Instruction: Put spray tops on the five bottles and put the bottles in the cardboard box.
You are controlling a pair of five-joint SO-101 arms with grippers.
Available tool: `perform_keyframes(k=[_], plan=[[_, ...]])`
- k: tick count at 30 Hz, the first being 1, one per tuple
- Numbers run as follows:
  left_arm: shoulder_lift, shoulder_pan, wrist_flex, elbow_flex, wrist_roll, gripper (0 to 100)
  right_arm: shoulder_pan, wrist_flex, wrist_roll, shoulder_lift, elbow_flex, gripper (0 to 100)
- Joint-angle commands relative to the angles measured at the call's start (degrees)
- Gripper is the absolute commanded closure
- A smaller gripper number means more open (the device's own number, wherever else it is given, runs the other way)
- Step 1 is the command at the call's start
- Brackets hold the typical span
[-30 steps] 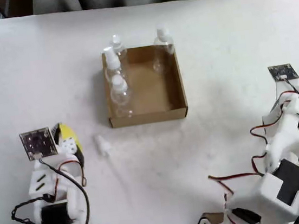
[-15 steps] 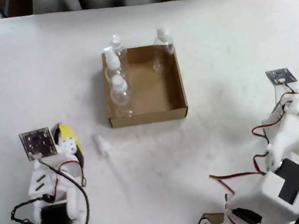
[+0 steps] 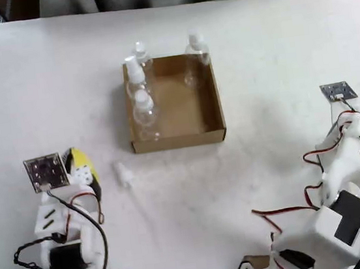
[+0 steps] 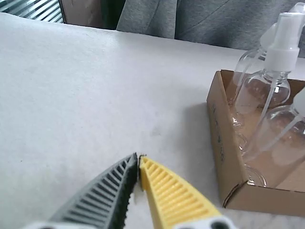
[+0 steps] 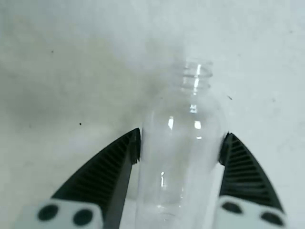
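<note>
Clamping 1 uncapped bottle, the right pincer hangs above the table.

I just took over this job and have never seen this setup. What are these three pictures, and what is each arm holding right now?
Two small robot arms sit at a white table. The overhead picture looks down on both; the other two come from cameras on each wrist. A cardboard box holds four bottles with spray tops on. One loose spray top lies on the table near it. The left hand is shut and empty. The right hand grips a capless bottle.
</note>
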Motion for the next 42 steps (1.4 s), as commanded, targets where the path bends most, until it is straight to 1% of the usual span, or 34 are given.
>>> perform_keyframes(k=[1,5,6,11,13,16,20,23,27,29,32,34,35,39,42], plan=[[-0.66,-0.40,0.09,-0.18,-0.79,98,0.31,-0.66,0.79,-0.48,-2.73,76.5],[-0.66,-0.48,0.18,-0.18,-0.79,98,0.31,-0.66,0.88,-0.22,-2.73,77.1],[-0.66,-0.48,0.18,-0.18,-0.79,98,0.31,-0.66,0.88,0.40,-2.81,78.9],[-0.66,-0.48,0.26,-0.18,-0.35,98,-0.22,-2.95,0.79,4.44,-3.78,98.9],[-0.66,-0.31,0.62,-0.88,-0.18,98,-0.13,-3.30,0.44,5.41,-3.69,96.7],[-0.66,-0.22,5.36,-3.96,-0.26,98,-0.13,-2.77,0.26,5.93,-3.34,98.5],[-0.57,0.04,11.69,-10.64,-0.35,98,-0.57,-0.22,-2.64,5.85,-3.52,98.3],[-0.57,2.24,15.65,-14.95,-0.53,98,-0.66,1.27,-3.52,5.41,-3.78,98.3],[-0.48,4.35,19.52,-21.63,-0.53,98,-0.66,5.49,-9.05,2.59,-2.55,98.3],[0.04,5.41,20.92,-25.23,-0.53,98,-1.54,5.93,-11.52,1.01,-0.79,98.3],[5.93,7.08,22.77,-30.86,-0.53,98,-4.00,5.14,-16.35,-0.66,3.34,98.3],[13.05,7.78,23.56,-35.08,-0.35,98,-5.67,1.98,-21.54,-1.98,7.03,98.3],[16.92,8.48,24.18,-37.36,-0.26,98,-5.85,0.13,-22.59,-2.77,8.26,98.3],[31.16,12.26,27.87,-44.84,-0.26,98,-5.76,-2.33,-22.51,-7.34,12.92,98.3],[39.78,12.97,30.86,-48.09,-0.26,98,-6.73,-4.70,-21.98,-10.51,16.44,98.3]])
